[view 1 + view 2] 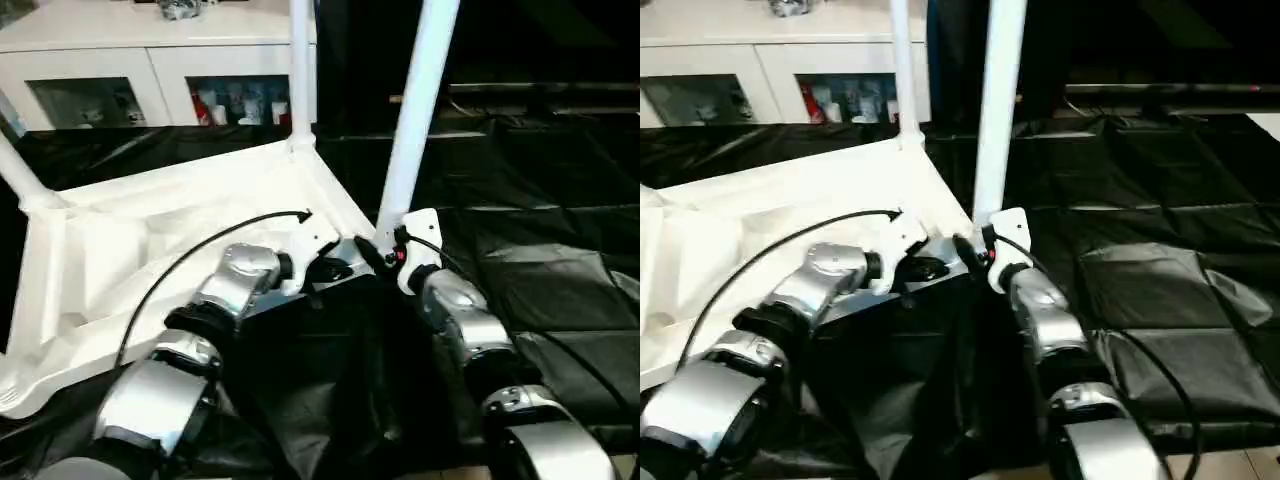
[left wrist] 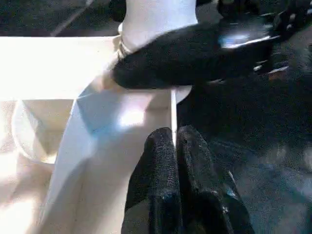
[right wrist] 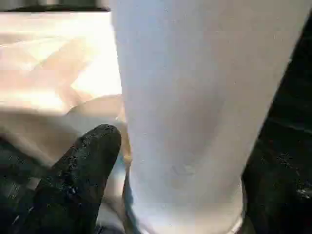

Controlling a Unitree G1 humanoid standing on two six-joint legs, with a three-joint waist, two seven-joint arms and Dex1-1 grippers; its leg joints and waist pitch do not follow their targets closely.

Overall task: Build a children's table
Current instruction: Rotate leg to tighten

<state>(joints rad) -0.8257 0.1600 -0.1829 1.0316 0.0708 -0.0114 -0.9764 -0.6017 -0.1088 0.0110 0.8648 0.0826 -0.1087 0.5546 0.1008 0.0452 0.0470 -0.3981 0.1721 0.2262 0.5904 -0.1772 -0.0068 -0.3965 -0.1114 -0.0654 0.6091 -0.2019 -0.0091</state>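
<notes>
The children's table lies upside down, its white rimmed top facing up on black sheeting. Three legs stand upright in its corners: one at the near right corner, one at the far corner, one at the left. My right gripper is at the base of the near right leg. One black finger sits beside the leg with a thin gap, the jaws open around it. My left gripper is shut on the rim by that same corner.
A white cabinet with glass doors stands at the back left, behind the table. Crinkled black sheeting covers the floor to the right and in front. A black cable arcs over the table top along my left forearm.
</notes>
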